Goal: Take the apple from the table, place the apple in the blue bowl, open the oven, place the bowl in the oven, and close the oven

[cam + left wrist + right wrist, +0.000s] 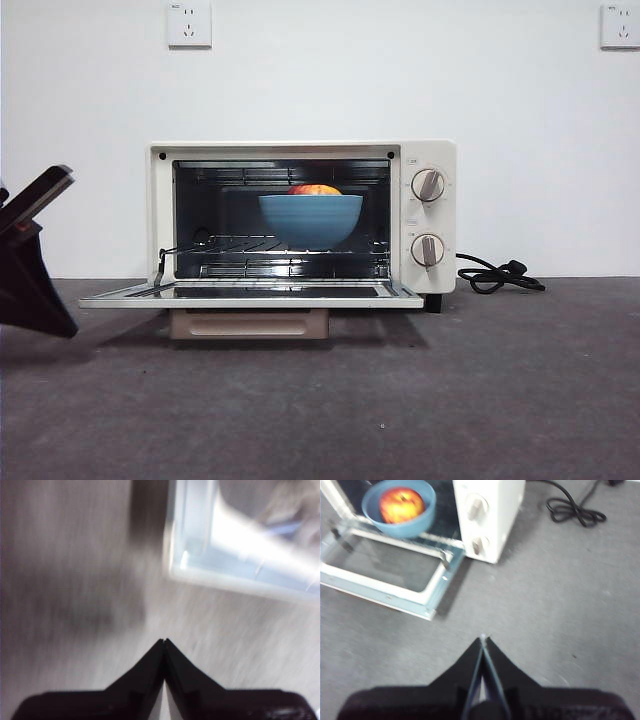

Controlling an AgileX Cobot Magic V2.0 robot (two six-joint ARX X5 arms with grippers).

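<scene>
The oven point(443, 216) stands with its glass door point(250, 293) folded flat down over the table point(400, 400). On the wire rack inside sits the blue bowl point(310, 220), and the apple point(315, 189) shows just above its rim. The right wrist view looks down on the apple point(401, 505) lying in the bowl point(420, 526). My left gripper point(164, 641) is shut and empty, near a corner of the lowered door point(235, 580); its view is blurred. A dark arm point(30, 270) shows at the front view's left edge. My right gripper point(483, 639) is shut on nothing, over bare table to the front right of the oven point(495, 510).
The door's beige bar handle point(248, 323) hangs below the door's front edge. Two round knobs point(428, 185) sit on the oven's right panel. A black cord point(500, 275) lies coiled on the table to the oven's right, against the white wall.
</scene>
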